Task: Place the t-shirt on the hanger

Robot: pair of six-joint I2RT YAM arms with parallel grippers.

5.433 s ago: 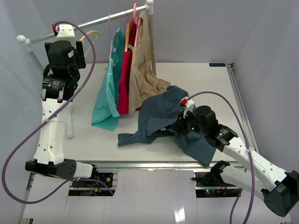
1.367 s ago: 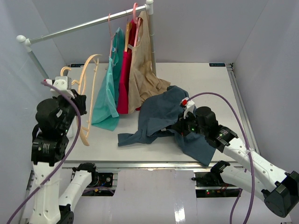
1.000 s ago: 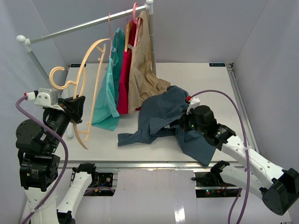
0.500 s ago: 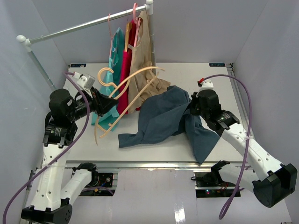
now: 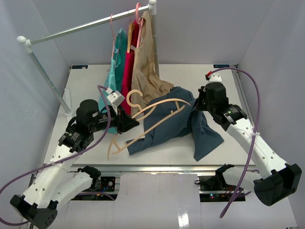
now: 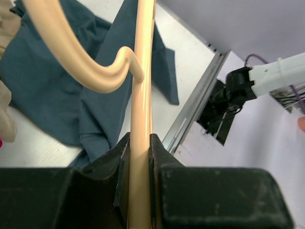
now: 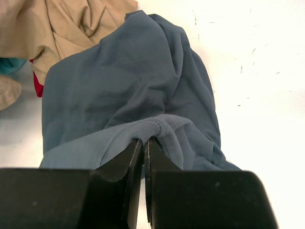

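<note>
While the left gripper (image 6: pixel 140 143) pinches the hanger (image 6: pixel 143 71) above the t-shirt (image 5: pixel 205 136) at mid-frame, the right gripper (image 7: pixel 144 145), clamped on its ribbed edge, should lift that opening toward the hanger's arm.

- T-shirt (image 7: pixel 133 90): dark slate-blue, plain, short-sleeved cotton. It lies crumpled on the white table (image 5: pixel 190 76), right of centre. A ribbed edge is raised and pinched between the closed fingers of the right gripper (image 7: pixel 144 143). One long fold trails toward the near edge.
- Hanger (image 6: pixel 144 71): light tan plastic with a curved hook of the same colour. It is held off the table, tilted almost flat, with the left gripper (image 6: pixel 139 143) clamped on one bar. Its far end reaches over the t-shirt; contact cannot be told.
</note>
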